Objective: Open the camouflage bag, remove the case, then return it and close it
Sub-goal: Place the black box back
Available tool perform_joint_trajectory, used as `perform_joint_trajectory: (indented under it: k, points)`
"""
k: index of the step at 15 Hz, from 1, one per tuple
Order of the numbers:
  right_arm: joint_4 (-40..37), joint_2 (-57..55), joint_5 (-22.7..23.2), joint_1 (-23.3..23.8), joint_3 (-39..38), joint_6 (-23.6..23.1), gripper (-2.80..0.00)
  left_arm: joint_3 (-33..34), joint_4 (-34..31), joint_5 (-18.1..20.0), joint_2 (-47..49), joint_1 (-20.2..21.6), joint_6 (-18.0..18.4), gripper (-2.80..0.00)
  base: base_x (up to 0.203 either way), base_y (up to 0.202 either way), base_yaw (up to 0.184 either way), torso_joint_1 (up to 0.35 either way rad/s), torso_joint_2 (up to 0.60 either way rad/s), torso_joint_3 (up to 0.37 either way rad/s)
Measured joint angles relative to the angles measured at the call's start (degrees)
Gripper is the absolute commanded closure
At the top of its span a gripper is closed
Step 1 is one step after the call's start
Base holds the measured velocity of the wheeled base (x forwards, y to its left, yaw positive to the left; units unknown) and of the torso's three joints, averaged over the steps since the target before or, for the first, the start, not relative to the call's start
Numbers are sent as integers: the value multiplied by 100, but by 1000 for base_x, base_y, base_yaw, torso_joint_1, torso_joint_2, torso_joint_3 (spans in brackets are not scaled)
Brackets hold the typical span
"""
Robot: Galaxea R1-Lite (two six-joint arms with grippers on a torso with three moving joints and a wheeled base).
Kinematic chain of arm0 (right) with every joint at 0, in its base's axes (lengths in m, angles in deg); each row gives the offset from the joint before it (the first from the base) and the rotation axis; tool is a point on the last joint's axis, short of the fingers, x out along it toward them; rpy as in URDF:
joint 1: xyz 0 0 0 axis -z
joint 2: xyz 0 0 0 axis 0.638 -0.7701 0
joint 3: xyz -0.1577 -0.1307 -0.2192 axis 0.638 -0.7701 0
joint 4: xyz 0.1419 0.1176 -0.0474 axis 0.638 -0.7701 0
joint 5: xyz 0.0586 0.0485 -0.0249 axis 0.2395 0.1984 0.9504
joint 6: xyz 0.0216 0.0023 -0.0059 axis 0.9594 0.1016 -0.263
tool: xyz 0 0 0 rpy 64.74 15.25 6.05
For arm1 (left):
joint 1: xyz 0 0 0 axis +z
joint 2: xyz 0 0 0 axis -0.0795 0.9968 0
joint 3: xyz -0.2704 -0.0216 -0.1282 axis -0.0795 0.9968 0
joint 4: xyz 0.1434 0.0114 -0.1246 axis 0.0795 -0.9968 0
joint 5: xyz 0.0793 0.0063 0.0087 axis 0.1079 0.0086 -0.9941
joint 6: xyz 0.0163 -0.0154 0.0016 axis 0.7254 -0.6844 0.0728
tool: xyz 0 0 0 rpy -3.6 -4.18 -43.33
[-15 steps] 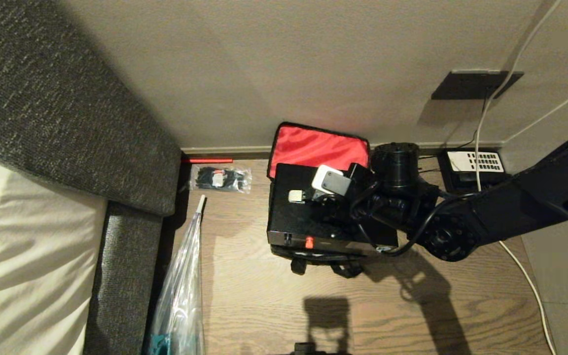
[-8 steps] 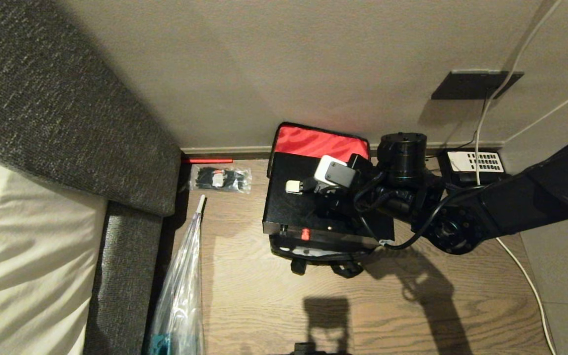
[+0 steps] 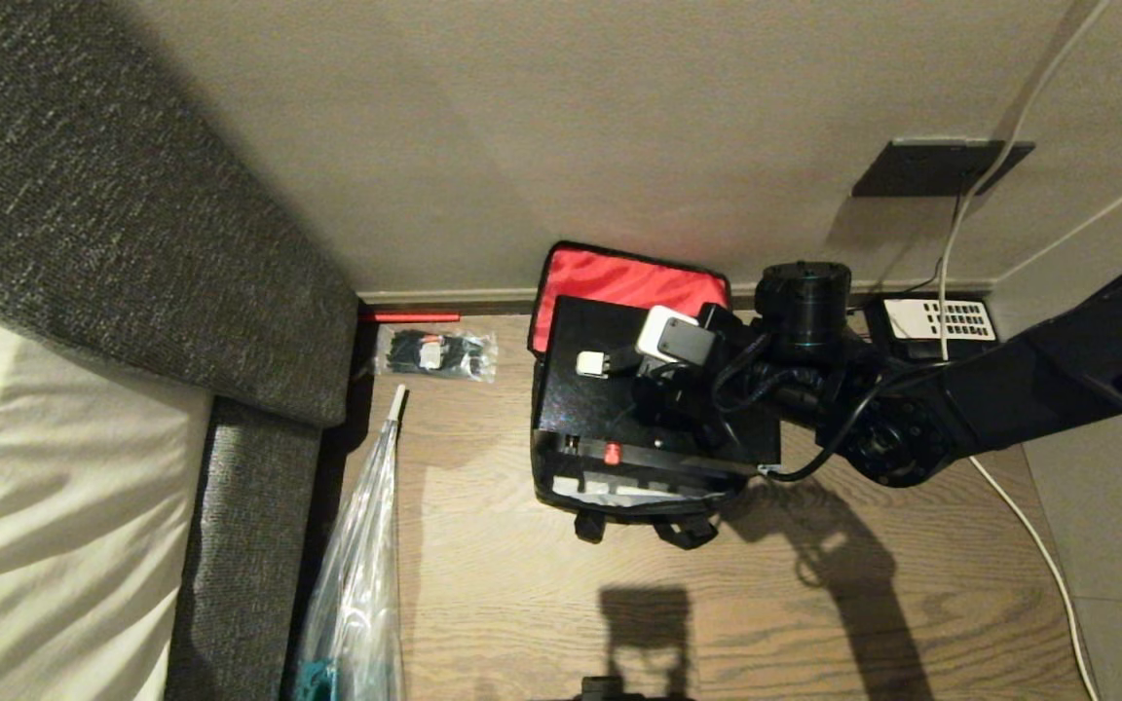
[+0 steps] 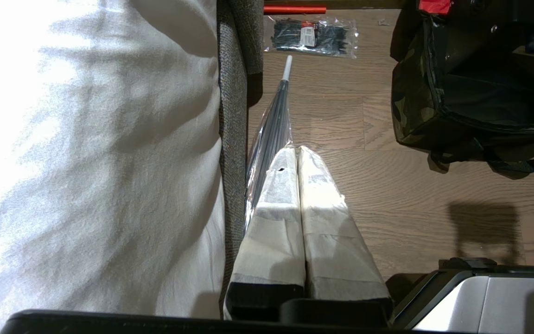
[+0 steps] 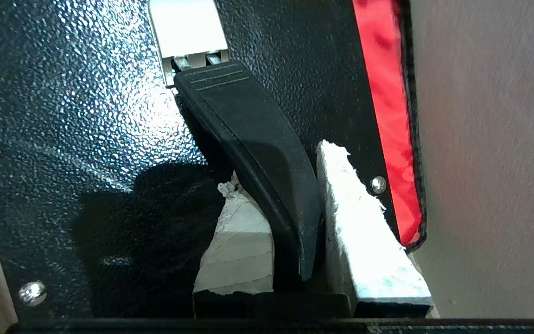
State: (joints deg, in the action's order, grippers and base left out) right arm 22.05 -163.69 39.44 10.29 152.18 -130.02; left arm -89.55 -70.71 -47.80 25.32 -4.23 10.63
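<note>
Right gripper (image 5: pixel 290 218) jaws clenched on case (image 3: pixel 619 389) handle (image 5: pixel 253 153), above camouflage bag (image 3: pixel 634 492). Risk: case pivots, snags bag rim; left gripper (image 4: pixel 297 178) jaws clenched, empty.

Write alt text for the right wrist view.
The right gripper has its white-padded jaws closed on the black handle of the case, whose speckled black top fills the view. A strip of the camouflage bag's red lining shows beside the case.

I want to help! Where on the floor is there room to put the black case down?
Bare wood lies in front of the camouflage bag, and between it and the clear plastic bag. It is crowded by the wall: zip-tie packet, telephone, cables.
</note>
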Motion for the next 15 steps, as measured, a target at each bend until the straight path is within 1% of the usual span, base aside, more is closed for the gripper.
perform_joint_trajectory:
  k: [5, 8, 15]
  points:
    - [-116, -27, 86, 97, -73, -22, 0, 0, 0, 0, 0, 0, 0, 0, 0, 0, 0, 0, 0, 0]
    - [-147, -44, 235, 129, -105, -28, 0, 0, -2, -1, 0, 0, 0, 0, 0, 0, 0, 0, 0, 0]
    - [-173, -207, 301, 197, -102, -39, 0, 0, -2, 3, 0, 0, 2, 0, 0, 0, 0, 0, 0, 0]
